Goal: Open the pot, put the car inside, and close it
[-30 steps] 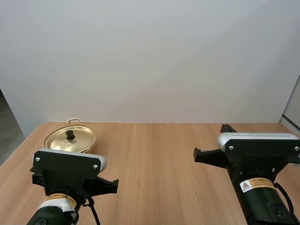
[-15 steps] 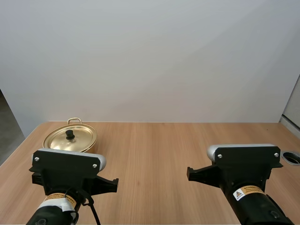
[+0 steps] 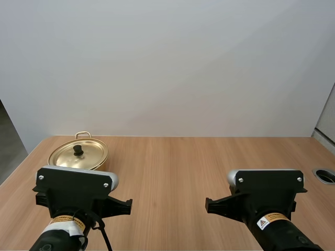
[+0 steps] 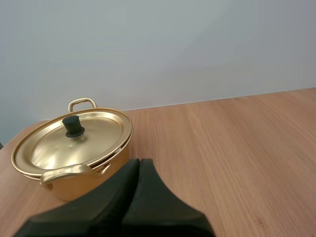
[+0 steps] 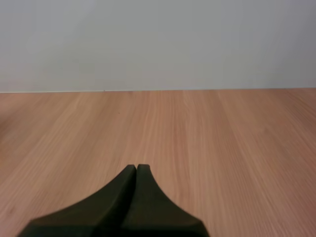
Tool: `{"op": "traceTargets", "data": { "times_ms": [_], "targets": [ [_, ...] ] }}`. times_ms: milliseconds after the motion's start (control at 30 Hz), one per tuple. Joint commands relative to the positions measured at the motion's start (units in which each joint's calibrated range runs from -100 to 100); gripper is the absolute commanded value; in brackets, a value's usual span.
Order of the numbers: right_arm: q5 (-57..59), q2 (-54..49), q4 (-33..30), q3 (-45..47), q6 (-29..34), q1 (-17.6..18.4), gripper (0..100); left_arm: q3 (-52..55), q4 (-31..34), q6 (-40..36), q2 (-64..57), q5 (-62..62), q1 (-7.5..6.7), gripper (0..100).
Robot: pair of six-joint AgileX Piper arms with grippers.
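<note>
A golden pot stands at the table's far left, its lid on, with a black knob in the middle. In the left wrist view the pot is close ahead and slightly to the side of my left gripper, whose fingers lie together as one dark wedge, short of the pot's near handle. My right gripper is also shut on nothing, and points over bare wood. In the high view my left arm is just in front of the pot, and my right arm is at the near right.
The wooden table runs back to a plain white wall. A round metal-rimmed hole sits at the table's right edge. Open wood lies between the two arms.
My right arm has drawn back toward the near edge and slightly left, uncovering the hole at the right edge. The left arm and the pot have not moved.
</note>
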Motion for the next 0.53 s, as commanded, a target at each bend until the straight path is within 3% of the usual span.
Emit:
{"op": "traceTargets", "data": {
  "times_ms": [0, 500],
  "targets": [
    [0.1, 0.0, 0.1, 0.0, 0.0, 0.0, 0, 0.0, 0.0, 0.0, 0.0, 0.0, 0.04, 0],
    [-0.3, 0.0, 0.0, 0.0, 0.0, 0.0, 0, 0.0, 0.0, 0.0, 0.0, 0.0, 0.04, 0]
  ]
}}
